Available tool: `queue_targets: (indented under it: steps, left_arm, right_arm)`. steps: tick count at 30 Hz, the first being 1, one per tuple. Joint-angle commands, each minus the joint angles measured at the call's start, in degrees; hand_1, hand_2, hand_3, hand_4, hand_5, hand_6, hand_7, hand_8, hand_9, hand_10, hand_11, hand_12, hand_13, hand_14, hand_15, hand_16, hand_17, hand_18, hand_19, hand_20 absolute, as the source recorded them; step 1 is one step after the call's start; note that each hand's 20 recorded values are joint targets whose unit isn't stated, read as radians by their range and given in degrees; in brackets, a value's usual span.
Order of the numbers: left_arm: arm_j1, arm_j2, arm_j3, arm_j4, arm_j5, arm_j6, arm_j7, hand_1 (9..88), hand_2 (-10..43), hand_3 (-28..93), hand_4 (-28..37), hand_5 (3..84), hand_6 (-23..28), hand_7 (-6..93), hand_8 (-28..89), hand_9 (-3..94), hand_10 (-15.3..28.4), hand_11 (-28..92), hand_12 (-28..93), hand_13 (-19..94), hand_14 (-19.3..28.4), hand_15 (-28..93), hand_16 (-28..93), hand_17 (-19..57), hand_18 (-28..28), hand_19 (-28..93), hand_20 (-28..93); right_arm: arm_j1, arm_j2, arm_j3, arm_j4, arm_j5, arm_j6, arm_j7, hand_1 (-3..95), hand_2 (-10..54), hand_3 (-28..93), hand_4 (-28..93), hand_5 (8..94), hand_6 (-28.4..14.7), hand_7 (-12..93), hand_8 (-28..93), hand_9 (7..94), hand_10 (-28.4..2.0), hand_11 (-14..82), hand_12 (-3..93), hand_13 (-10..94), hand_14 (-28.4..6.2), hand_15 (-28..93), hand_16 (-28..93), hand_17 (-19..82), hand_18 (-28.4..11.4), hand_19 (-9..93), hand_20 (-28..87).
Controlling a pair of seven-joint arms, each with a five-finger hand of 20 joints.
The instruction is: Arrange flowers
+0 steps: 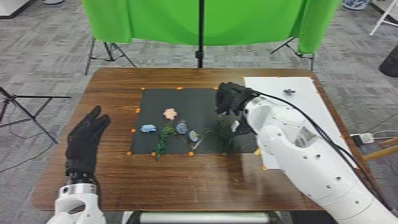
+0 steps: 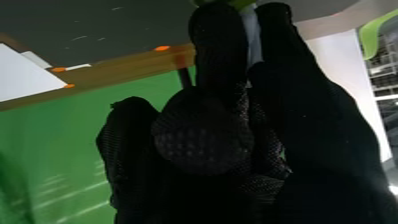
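- Step in hand, as judged: the right hand, between 2 and 3 o'clock from the mat's centre, pinches a green-and-pale piece; lower it gently, tip clear, before releasing.
- Left hand, at 9 o'clock beyond the mat: fingers extended, unladen.
- Specimens: pink flower, 10 o'clock, open-petalled; blue flower, nearly 9 o'clock, rounded; green sprig, between 7 and 8 o'clock, slender and leafy.

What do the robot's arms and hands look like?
The left arm and right arm are white and rounded; the right one has dark dots and a black cable along it. The left hand and right hand wear black fabric gloves.
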Motion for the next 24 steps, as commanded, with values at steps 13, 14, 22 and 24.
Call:
queue_targets:
  steps: [13, 14, 22, 24]
  left_arm:
    - [0.5, -0.23, 0.31, 0.66, 0.43, -1.17, -0.8, 24.0, -5.7, 69, -19.4, 43.4, 3.5, 7.5, -5, 42.9, 12.5, 15, 12, 34, 14.5, 10, 2, 5.8, 10.0, 1, 18]
    - [0.6, -0.23, 0.31, 0.65, 0.45, -1.15, -0.71, 24.0, -5.8, 69, -19.4, 43.4, 3.4, 7.5, -5, 43.0, 12.5, 15, 12, 34, 14.5, 10, 2, 5.8, 10.0, 1, 18]
    - [0.5, 0.0, 0.23, 0.75, 0.56, -1.54, -0.64, 23.7, -6.8, 70, -19.3, 43.3, 3.3, 7.5, -5, 42.9, 12.5, 15, 12, 34, 14.4, 10, 2, 5.8, 9.9, 1, 18]
    - [0.4, -0.01, 0.2, 0.76, 0.61, -1.53, -0.7, 23.5, -7.0, 70, -19.3, 43.3, 3.3, 7.5, -5, 42.9, 12.5, 15, 12, 34, 14.4, 10, 2, 5.8, 10.0, 2, 18]
  right_arm:
    - [-3.5, 1.8, 3.0, 1.0, -4.7, -1.1, -1.3, 61.4, -9.5, 43, -9, 71.2, -0.8, 21, 12, 86.1, -10.3, 24.8, 38.8, 91, -1.4, 59, 35, 67, -8.3, 93, 49]
    - [-3.6, 1.9, 3.0, 1.0, -4.8, -0.8, -1.4, 61.0, -9.5, 42, -8, 70.5, -0.7, 20, 12, 85.5, -10.5, 25.7, 38.3, 91, -1.4, 59, 35, 67, -8.4, 93, 49]
    - [-3.8, 2.7, 3.5, -0.4, -4.6, -0.8, -1.4, 50.1, -9.5, 55, -14, 67.1, 0.0, 19, 5, 82.0, -11.7, 32.3, 29.6, 90, -1.7, 60, 35, 67, -8.7, 93, 50]
    - [-3.4, 2.9, 3.8, -1.4, -4.3, -1.1, -1.0, 45.1, -9.5, 59, -16, 65.6, 0.3, 20, -8, 81.1, -12.4, 33.3, 27.3, 90, -1.8, 60, 35, 66, -8.7, 93, 50]
